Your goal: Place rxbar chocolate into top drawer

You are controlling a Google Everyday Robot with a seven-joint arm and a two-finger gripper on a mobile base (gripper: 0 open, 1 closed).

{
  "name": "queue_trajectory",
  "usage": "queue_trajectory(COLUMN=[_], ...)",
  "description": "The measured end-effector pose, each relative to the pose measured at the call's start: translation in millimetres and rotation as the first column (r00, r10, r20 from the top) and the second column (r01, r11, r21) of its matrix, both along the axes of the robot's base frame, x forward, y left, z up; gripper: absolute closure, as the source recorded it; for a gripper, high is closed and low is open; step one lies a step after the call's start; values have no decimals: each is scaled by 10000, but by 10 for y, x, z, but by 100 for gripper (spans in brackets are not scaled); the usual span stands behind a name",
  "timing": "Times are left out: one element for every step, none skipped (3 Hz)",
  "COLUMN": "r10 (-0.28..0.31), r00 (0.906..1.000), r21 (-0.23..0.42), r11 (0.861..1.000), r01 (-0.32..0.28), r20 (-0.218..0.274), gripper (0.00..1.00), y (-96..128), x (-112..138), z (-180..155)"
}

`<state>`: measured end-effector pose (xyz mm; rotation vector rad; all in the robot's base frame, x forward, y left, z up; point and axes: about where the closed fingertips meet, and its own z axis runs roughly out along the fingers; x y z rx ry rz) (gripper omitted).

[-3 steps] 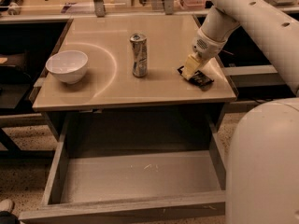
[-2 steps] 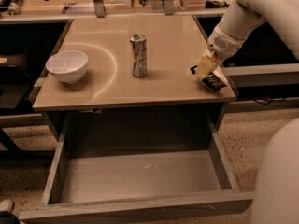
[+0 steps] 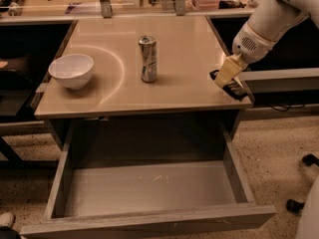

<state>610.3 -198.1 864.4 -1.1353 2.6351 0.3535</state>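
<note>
Dragged or carried the small flat black-wrapped rxbar chocolate [image 3: 235, 88] rightward within the last few seconds, from well in on the smooth beige worktop [image 3: 174, 91] out to its right front edge, one end now poking past the rim. Holding it with the tan two-finger gripper [image 3: 225, 77], fingers [image 3: 228, 69] pinched together on the bar's left part; cannot tell whether it is clear of the surface. Left the upright silver metal can [image 3: 148, 59] and the round white bowl [image 3: 72, 70] untouched, well apart to the left. Suggests a secured pick and a transfer begun. Still to do: swing forward and down over the wide grey top drawer [image 3: 149, 225], open below, and release onto its pale floor. Risks a slip off the edge if pinched shallowly.
</note>
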Motion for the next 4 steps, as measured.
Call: queue_trajectory(r10=[-46,12,386,731], r00=[10000,9998,9983,9950], r21=[61,307,538,1139], r11=[10000,9995,9979,9914], r01=[47,-6,-362,-651], r20=[-62,-183,-441,-677], gripper=[100,100,100,100], y=[47,210,437,692], x=[-103,-420,-781,-980], z=[-29,-5,-31,-147])
